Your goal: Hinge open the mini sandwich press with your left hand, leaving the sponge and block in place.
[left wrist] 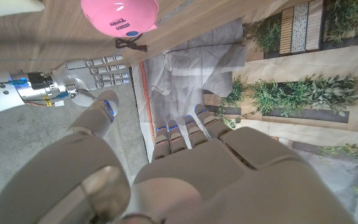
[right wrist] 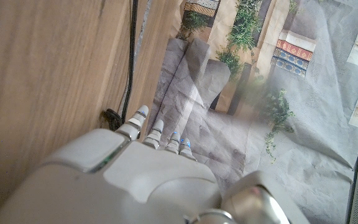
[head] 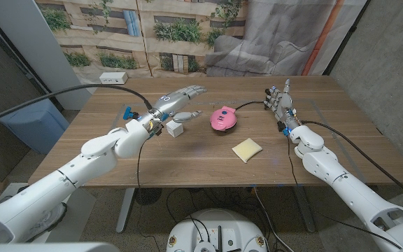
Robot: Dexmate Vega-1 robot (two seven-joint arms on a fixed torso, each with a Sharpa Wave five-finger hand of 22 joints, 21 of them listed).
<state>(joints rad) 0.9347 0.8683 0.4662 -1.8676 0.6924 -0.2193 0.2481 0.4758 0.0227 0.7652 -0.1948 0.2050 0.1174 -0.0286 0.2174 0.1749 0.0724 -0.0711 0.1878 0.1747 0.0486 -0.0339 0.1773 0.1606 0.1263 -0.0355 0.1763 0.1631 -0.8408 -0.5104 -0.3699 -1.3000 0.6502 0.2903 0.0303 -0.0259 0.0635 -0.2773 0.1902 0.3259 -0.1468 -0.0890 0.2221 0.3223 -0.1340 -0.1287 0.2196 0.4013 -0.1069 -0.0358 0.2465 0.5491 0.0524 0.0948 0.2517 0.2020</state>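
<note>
I see bare wood between the pink sandwich press (head: 223,117) mid-table and the table (head: 187,157) edge near me, with the yellow sponge (head: 246,148) just right of that stretch. The press is round, glossy and lies closed, its cord running toward my right hand. My left hand (head: 177,103) hovers empty, fingers spread, left of the press above the white block (head: 175,129); my right hand (head: 280,101) stands empty, fingers apart, well to its right.

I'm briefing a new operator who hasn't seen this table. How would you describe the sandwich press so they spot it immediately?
On the wooden table, look near the middle, towards the far edge. The small round pink sandwich press sits there, closed, with a black cord running off to the robot's right. It is the only pink, domed thing; the nearby yellow sponge is flat, the white block boxy.
</note>
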